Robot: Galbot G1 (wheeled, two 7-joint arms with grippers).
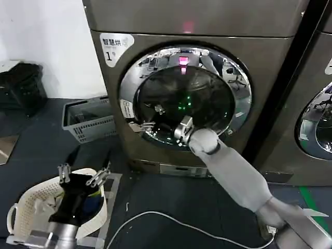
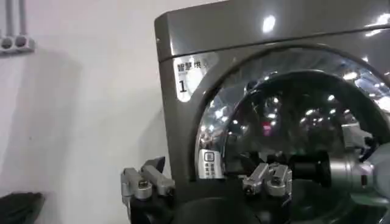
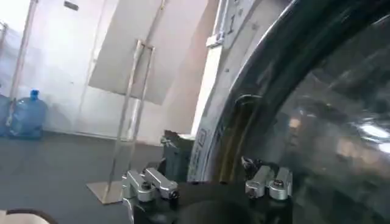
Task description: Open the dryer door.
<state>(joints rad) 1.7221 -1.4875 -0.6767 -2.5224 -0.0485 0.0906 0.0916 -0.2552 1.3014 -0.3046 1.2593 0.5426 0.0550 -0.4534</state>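
Dark floor (image 1: 31, 140) under the dryer (image 1: 270, 88), grey basket (image 1: 88, 120), white cable (image 1: 171, 223), perhaps a white hamper (image 1: 31, 202).

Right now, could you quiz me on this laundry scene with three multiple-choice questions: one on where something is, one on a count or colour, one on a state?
1. Where is the right gripper?
A. At the left rim of the dryer door
B. Over the white basket
C. On top of the dryer

2. How many chrome-rimmed doors show in the head view?
A. One
B. Two
C. Three

3. What state is the dryer door in?
A. Wide open
B. Taken off
C. Shut against the dryer

Answers:
1 A: the right arm reaches across the glass and its fingers sit at the door's left edge, while the left gripper hangs low over the white basket.
2 B: the labelled dryer's door and the neighbouring machine's door at the right edge.
3 C: the chrome rim lies flat on the front panel.
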